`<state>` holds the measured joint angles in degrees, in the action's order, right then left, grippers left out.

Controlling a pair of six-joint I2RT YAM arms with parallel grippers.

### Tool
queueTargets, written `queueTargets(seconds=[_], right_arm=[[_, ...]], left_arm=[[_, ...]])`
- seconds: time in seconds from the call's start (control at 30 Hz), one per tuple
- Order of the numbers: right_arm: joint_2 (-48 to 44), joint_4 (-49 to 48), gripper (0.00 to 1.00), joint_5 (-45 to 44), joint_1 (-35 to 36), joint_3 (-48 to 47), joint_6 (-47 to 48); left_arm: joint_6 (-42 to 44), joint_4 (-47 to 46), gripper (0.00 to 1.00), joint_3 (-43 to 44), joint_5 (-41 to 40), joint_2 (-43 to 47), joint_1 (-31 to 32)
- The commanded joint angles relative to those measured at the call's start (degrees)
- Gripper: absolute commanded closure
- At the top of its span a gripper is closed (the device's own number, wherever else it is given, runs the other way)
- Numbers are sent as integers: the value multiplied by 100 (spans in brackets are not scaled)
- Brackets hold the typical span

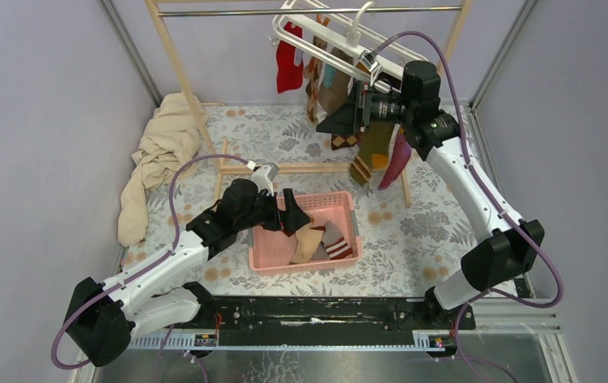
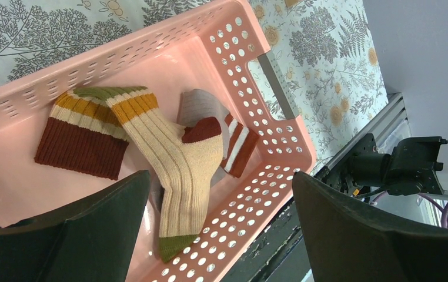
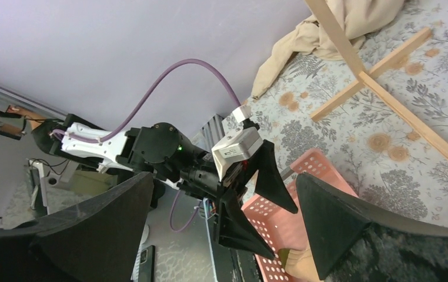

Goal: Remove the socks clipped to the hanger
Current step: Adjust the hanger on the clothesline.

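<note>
Dangling socks [image 1: 289, 68] near end effector [image 1: 337, 112] (right)

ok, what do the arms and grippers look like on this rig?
Left arm and right arm: white links, black joint housings, a purple cable looping along each. Left gripper and right gripper: broad black triangular fingers, with a small white camera box at the wrist.

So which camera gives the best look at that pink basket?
The left wrist view: the pink basket fills the frame, its inside and the socks plain. The top view shows it small, with the left gripper over one end. The right wrist view catches only a corner.
</note>
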<state>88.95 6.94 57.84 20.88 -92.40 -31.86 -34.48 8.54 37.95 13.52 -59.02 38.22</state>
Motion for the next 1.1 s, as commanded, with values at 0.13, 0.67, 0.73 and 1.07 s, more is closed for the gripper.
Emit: queueTargets(seconds=[0.13, 0.67, 0.73, 1.07], right_arm=[[147, 1482, 0, 12, -23, -804, 313], [400, 2342, 0, -1445, -48, -1515, 594], [358, 2369, 0, -1714, -51, -1507, 629], [-751, -180, 0, -1550, -63, 202, 721]], left_arm=[[-86, -591, 1, -153, -11, -27, 31], [-95, -708, 1, -295, -23, 58, 43], [-94, -704, 1, -309, -25, 54, 41], [-42, -809, 1, -295, -34, -66, 43]])
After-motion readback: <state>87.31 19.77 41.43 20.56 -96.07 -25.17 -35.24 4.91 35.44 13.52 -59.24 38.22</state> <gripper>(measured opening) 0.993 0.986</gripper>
